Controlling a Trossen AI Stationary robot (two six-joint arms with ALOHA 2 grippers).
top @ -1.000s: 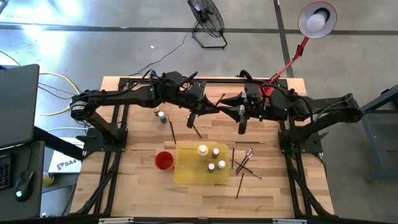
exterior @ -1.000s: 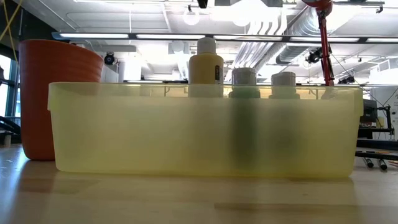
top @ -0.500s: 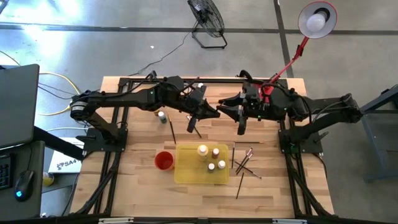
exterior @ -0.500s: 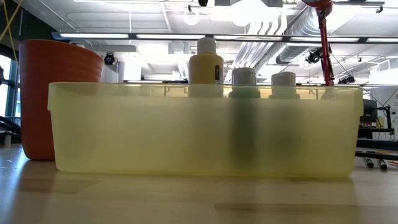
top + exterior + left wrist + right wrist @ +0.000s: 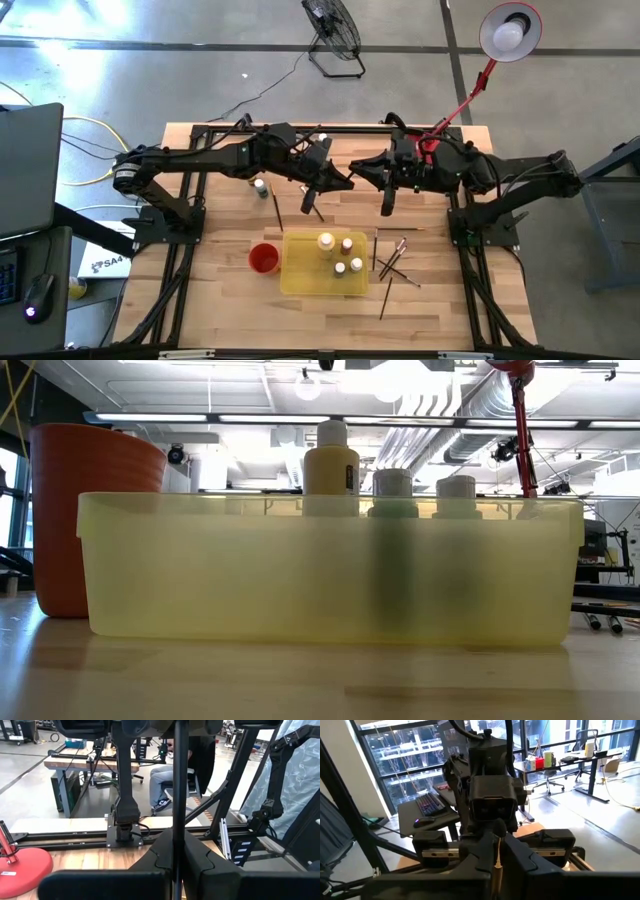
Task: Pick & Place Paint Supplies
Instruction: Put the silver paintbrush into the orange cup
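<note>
A thin dark paintbrush (image 5: 180,780) is held in the air between both grippers, above the far middle of the table. My left gripper (image 5: 345,180) and my right gripper (image 5: 368,176) face each other, both level and both shut on it. A yellow tray (image 5: 300,280) at the near middle holds several pale-capped paint bottles (image 5: 326,241). One bottle (image 5: 261,186) stands on the table near the left arm, with a brush (image 5: 277,210) lying beside it. More brushes (image 5: 395,262) lie to the right of the tray. My left gripper pinches the paintbrush's dark shaft (image 5: 179,822) between its two fingers, coming level from the table's left. The fingers lie across the shaft, and the brush is clear of the table. My right gripper pinches the brush's pale part (image 5: 496,854) between its two fingers, coming level from the table's right, across the shaft. The left gripper (image 5: 492,802) stands close in front of it.
A red cup (image 5: 263,258) stands against the tray's left side, and it shows left of the tray (image 5: 330,570) in the low view. A red lamp (image 5: 510,30) leans over the far right corner. Bare wood lies near the front edge.
My right gripper has shut on the paintbrush that my left gripper holds and has rolled a little about its own pointing line. The brush stays in the air between the two grippers.
</note>
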